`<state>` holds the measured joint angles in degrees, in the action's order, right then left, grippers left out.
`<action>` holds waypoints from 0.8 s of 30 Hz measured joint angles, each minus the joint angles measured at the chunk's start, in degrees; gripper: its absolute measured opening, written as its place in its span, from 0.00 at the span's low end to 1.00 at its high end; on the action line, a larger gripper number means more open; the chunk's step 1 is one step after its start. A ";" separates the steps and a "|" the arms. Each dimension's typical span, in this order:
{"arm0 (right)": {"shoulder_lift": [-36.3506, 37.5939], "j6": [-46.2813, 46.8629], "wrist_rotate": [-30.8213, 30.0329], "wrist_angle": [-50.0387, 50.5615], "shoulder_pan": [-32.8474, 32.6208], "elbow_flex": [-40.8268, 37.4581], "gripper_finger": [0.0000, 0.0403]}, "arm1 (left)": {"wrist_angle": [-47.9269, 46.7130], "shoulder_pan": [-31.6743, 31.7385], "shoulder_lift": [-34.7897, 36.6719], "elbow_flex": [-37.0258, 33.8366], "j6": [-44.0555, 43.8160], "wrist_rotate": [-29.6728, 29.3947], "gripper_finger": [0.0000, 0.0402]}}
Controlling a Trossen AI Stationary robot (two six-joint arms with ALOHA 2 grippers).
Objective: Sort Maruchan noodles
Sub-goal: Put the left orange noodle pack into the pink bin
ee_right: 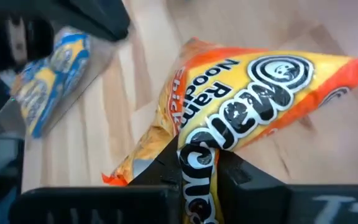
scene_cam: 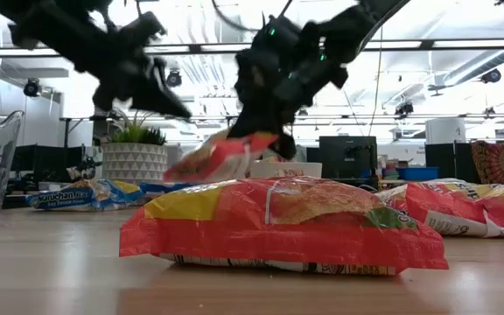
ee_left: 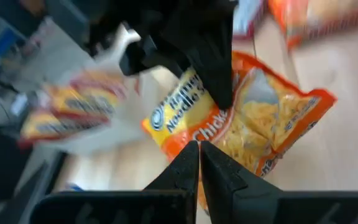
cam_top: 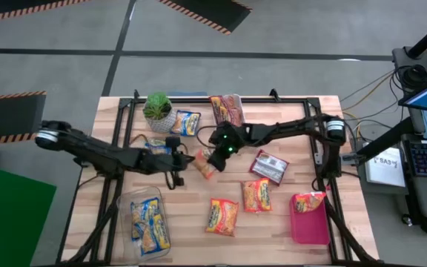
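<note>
Table (cam_top: pixel 288 215): pale wood planks with a dark frame around it, standing on a grey floor with hazard-striped mats.
Right gripper (cam_top: pixel 212 162): over mid-table, lifted, fingers pinched on the edge of an orange packet (ee_right: pixel 241 118); in the low view that packet (scene_cam: pixel 221 156) hangs tilted, clear of the wood.
Left gripper (cam_top: pixel 178 169): just beside the held packet, on its left; fingers pressed together with nothing between them, tips (ee_left: pixel 199 163) aimed at the packet (ee_left: pixel 247 130).
Other orange packets: two flat on the near-middle boards (cam_top: pixel 222 216) (cam_top: pixel 256 195), side by side.
Red packets: two in a bin at the far edge (cam_top: pixel 227 110), one right of centre (cam_top: pixel 268 167).
Pink bin (cam_top: pixel 310 221): near right corner, a packet resting at its far end.
Clear bin (cam_top: pixel 145 219): near left, two blue packets inside.
Blue packets on the table: one (cam_top: pixel 186 122) beside the plant (cam_top: pixel 159 111), one (cam_top: pixel 158 147) partly under the left arm.
Room: a desk with a keyboard and screens to the right; ceiling strip lights, monitors and benches beyond the table in the low view.
</note>
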<state>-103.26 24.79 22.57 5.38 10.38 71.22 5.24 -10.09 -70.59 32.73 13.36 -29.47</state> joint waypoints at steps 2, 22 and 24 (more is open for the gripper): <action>2.60 -2.61 -0.07 2.09 -0.07 0.00 0.08 | 0.29 0.00 3.77 -0.11 2.16 0.00 0.00; 29.15 -5.57 -0.09 29.24 -7.33 0.83 0.07 | 5.61 0.46 15.18 -0.53 8.90 -0.07 0.00; 30.21 -2.42 -0.09 32.78 -9.65 0.83 0.07 | 5.96 0.55 15.04 -0.52 8.97 -0.07 0.00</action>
<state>-73.05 22.38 22.48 38.16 0.73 72.05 11.20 -9.54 -55.55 32.21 22.33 -29.54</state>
